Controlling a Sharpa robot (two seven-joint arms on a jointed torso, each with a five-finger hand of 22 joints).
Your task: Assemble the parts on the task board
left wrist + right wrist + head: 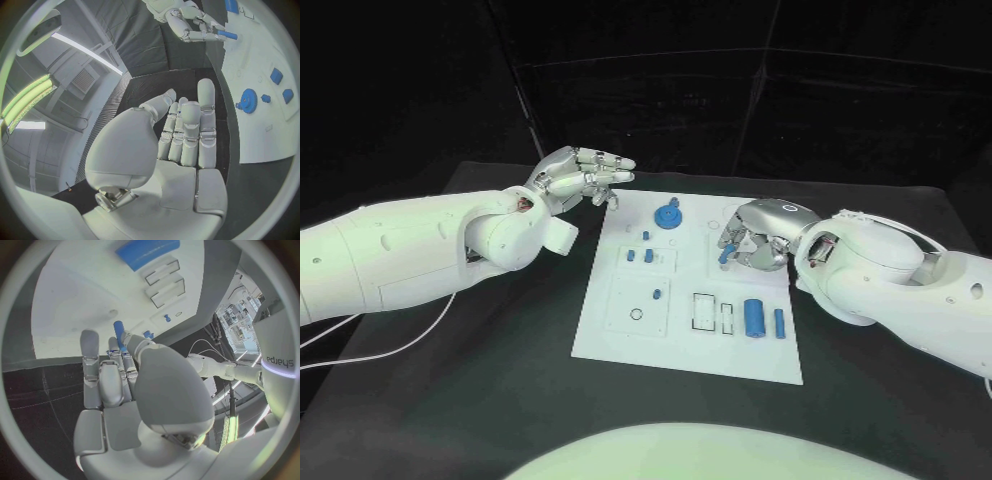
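Insertion step, judging by the grip: your right hand (759, 238), centre-right in the head view, pinches a small blue peg (726, 254) over the white task board (625, 335). Next, align it with its socket. Your left hand (574, 178), upper left, holds nothing, fingers loosely extended.

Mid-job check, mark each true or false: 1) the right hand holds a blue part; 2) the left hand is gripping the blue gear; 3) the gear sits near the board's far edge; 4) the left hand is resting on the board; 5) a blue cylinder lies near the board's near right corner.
1) True: the right hand pinches a small blue peg.
2) False: the left hand holds nothing; the blue gear sits untouched.
3) True.
4) False: it hovers beside the task board, off its far left corner.
5) True: the blue cylinder.
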